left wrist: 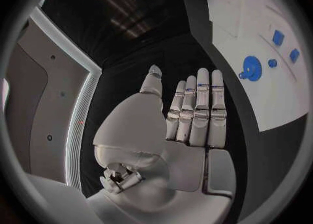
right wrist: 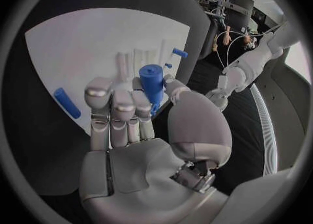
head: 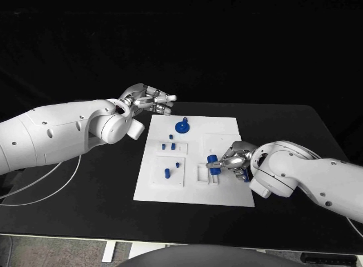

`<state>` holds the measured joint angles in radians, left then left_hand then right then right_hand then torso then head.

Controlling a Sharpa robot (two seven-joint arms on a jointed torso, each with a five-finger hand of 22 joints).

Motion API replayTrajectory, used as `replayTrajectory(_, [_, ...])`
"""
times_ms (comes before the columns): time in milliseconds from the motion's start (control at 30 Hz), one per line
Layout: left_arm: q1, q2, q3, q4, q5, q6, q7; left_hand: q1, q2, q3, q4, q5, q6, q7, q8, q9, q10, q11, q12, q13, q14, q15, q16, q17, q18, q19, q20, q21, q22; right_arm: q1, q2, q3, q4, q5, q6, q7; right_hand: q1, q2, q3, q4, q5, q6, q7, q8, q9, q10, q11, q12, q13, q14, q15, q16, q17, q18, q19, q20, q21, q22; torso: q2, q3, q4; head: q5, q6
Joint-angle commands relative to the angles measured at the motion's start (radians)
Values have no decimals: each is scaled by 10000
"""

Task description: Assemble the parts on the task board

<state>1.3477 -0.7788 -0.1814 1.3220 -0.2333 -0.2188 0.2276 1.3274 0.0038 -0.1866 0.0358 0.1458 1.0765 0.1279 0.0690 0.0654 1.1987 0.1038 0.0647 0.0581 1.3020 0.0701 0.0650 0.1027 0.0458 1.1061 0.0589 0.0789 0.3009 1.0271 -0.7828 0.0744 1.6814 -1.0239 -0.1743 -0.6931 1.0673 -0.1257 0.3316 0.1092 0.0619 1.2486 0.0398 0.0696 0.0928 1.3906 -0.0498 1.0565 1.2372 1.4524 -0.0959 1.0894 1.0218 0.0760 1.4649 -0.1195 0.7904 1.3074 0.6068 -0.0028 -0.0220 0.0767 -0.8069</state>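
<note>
A flat white rectangular task board (head: 199, 189) lies in the middle of the black table (head: 85, 189), and the small blue parts are spread across it. The right hand (head: 232, 159) sits over the board's right side, about halfway along that edge, and grips a thick blue cylindrical peg (head: 212, 164) between the thumb and the curled-in fingers; in the right wrist view the same peg (right wrist: 151, 79) stands up out of the fingers (right wrist: 124, 107), with its flat round end clear of them. The left hand (head: 148, 100) hovers just off the board's far left corner, above the table rather than the board, and holds nothing; the left wrist view shows its fingers (left wrist: 199, 112) stretched out straight and close together, with the thumb set apart. On the far part of the board rests a round blue disc with a raised hub (head: 182, 127), and just to the near side of it a small blue stud (head: 185, 119). Nearer the middle, 2 short blue pegs (head: 168, 147) stand side by side in a raised white block. Closer to the near edge, a slim blue pin (head: 167, 173) and a smaller blue pin (head: 178, 164) lie on another white block.
</note>
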Motion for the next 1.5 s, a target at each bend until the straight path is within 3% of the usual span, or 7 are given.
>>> replayTrajectory(33, [9, 24, 8, 20, 63, 136, 45, -128, -62, 46, 91, -56, -26, -9, -21, 1, -35, 1, -20, 11, -1, 54, -18, 12, -99, 54, -6, 29, -40, 1, 107, -47, -103, 66, 402, -174, -8, -129, -11, 120, -30, 121, -63, -57, -6, -62, 2, -60, -14, -23, -60, -24, -11, -190, 545, -45, 45, 896, 14, 8, 11, 27, -14])
replayTrajectory(800, [16, 11, 8, 70, 62, 164, 42, -197, -127, 110, 181, -79, -39, -6, -19, 3, -44, 6, -18, 12, -11, 59, -18, 15, -98, 55, -1, 43, -104, 3, 688, -381, -690, -264, 623, -289, -127, -258, -82, 377, -80, 81, -42, -55, -12, -107, 16, -113, -49, -43, -64, -88, -26, -180, 532, -52, -57, 883, 19, 1, -17, 157, -68])
replayTrajectory(1000, [18, 11, 8, 75, 62, 159, 40, -211, -127, 120, 203, -82, -43, -3, -20, 2, -52, 9, -20, 12, -20, 62, -18, 14, -98, 50, 1, 43, -118, 3, 771, -410, -757, -312, 570, -275, -334, -685, -250, 770, -134, 27, -30, -55, -36, -151, 16, -192, -86, -53, -87, -140, -30, -175, 527, -82, -128, 870, 13, 8, -19, 187, -66])
replayTrajectory(1200, [23, 8, 8, 77, 62, 157, 26, -230, -147, 126, 231, -84, -104, 16, -31, -1, -54, 14, -19, 12, -20, 63, -18, 14, -96, 52, 3, 47, -133, 4, 804, -426, -805, -334, 599, -266, -166, -922, -1745, 1785, -131, -181, 13, -56, -84, -279, 45, -342, -122, -69, -102, -228, -5, -171, 522, -112, -224, 856, 12, 2, -25, 225, -93])
replayTrajectory(1400, [27, 2, 8, 80, 62, 151, 23, -250, -161, 137, 259, -89, -112, 16, -20, 3, -59, 15, -19, 12, -24, 65, -18, 15, -95, 53, 5, 50, -145, 4, 797, -434, -847, -340, 539, -263, -212, -680, -2910, 1808, -124, -262, 32, -49, -86, -328, 62, -409, -136, -60, -86, -292, 28, -163, 526, -96, -264, 858, 17, 13, -32, 224, -85])
replayTrajectory(1467, [28, 0, 8, 82, 62, 150, 23, -259, -179, 145, 277, -98, -123, 20, -21, 2, -62, 17, -18, 12, -24, 66, -17, 15, -95, 52, 6, 51, -154, 4, 793, -435, -850, -342, 508, -260, -134, -380, -3377, 1767, -99, -279, 44, -49, -59, -338, 80, -405, -136, -50, -66, -314, 36, -148, 528, -68, -273, 861, 22, 16, -32, 223, -85])
replayTrajectory(1500, [29, 0, 8, 83, 62, 151, 22, -261, -184, 147, 283, -100, -127, 21, -22, 2, -63, 17, -18, 13, -24, 66, -17, 16, -95, 51, 7, 52, -157, 4, 790, -435, -849, -342, 496, -256, -34, 62, -4041, 1445, 195, -297, 54, -53, -14, -347, 83, -383, -139, -43, -44, -328, 35, -123, 531, -39, -278, 864, 22, 16, -32, 223, -85])
